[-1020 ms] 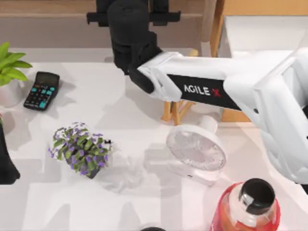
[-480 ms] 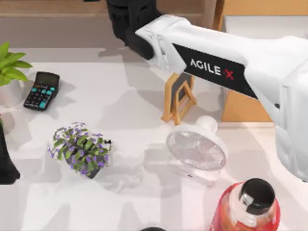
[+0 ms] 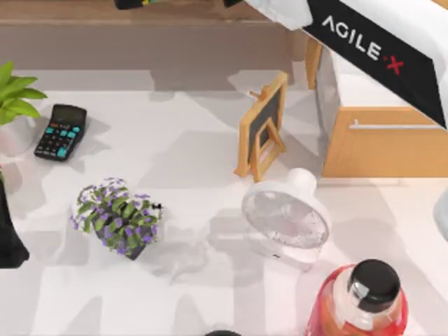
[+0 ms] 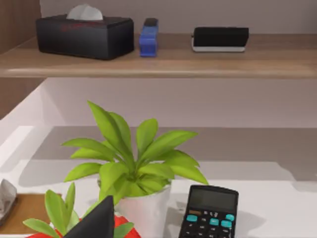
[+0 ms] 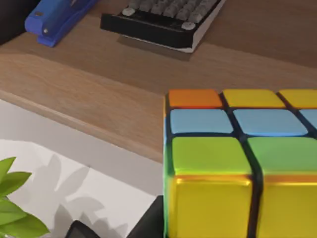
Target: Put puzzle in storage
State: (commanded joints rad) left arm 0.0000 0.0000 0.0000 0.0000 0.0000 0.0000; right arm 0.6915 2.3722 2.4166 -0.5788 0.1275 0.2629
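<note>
The puzzle (image 5: 237, 163) looms close in the right wrist view, a cube with orange, yellow, blue and green tiles. It is held above the wooden shelf, and a dark finger (image 5: 148, 222) of my right gripper lies against its side. In the top view my white right arm (image 3: 371, 45) crosses the back right corner, and its wrist runs off the picture's top edge. The storage (image 3: 378, 150) stands at the right, a light-wood drawer box with a silver handle (image 3: 395, 127) and a white interior. My left arm (image 3: 8, 238) stays parked at the table's left edge.
A small chalkboard easel (image 3: 264, 126) stands just left of the storage, with a white fan (image 3: 285, 217) in front of it. Also on the table are a purple flower pot (image 3: 115, 217), a calculator (image 3: 61, 131), a green plant (image 3: 14, 91) and a red bottle (image 3: 364, 301). A stapler (image 5: 54, 20) and keyboard (image 5: 158, 17) lie on the shelf.
My right arm has swung toward the back and right of the table. This has uncovered the easel and the storage's front.
</note>
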